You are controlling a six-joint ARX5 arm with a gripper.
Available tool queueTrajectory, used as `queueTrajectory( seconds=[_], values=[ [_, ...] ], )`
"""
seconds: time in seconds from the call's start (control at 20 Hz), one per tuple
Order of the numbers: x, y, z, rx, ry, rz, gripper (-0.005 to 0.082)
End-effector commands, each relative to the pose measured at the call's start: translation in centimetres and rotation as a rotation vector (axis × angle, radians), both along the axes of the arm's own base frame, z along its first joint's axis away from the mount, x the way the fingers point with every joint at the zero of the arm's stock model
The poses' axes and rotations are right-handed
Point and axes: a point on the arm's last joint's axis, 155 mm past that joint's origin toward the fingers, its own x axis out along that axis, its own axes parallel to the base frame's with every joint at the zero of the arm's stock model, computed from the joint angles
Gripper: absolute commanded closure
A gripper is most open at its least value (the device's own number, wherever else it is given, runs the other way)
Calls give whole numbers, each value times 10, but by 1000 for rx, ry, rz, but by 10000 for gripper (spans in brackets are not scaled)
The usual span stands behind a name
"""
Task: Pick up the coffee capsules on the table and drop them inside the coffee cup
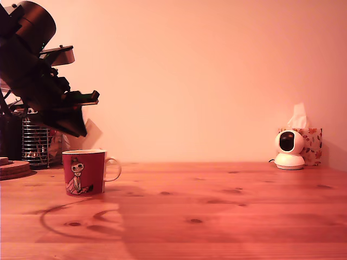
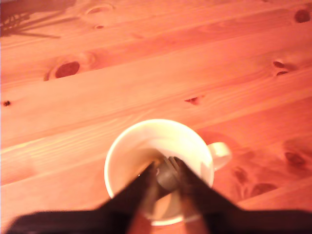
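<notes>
Wrist view: dark coffee capsule (image 2: pixel 167 178) lying in cup, empty pincer (image 2: pixel 165 173) tips poised over pale mouth of red coffee cup (image 2: pixel 141 146) standing on pine counter (image 2: pixel 146 83).

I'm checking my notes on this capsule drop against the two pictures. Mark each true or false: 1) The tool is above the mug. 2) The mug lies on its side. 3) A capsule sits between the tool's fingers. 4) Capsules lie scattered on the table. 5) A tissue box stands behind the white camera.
1) True: the tool is over the mug.
2) False: the mug stands upright.
3) False: the dark capsule lies in the mug.
4) False: the table shows none.
5) True: the tissue box is behind the camera.
</notes>
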Motion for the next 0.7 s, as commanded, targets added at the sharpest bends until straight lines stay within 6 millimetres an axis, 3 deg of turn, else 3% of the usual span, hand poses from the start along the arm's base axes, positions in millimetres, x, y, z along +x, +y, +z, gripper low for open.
queueTrajectory(
  seconds=[0.0,0.4,0.65],
  values=[
    [-4,-7,-5,-3,12,-24,789],
    [-15,-24,9,-16,-21,-66,789],
    [-43,-11,15,-53,-61,-40,789]
  ],
)
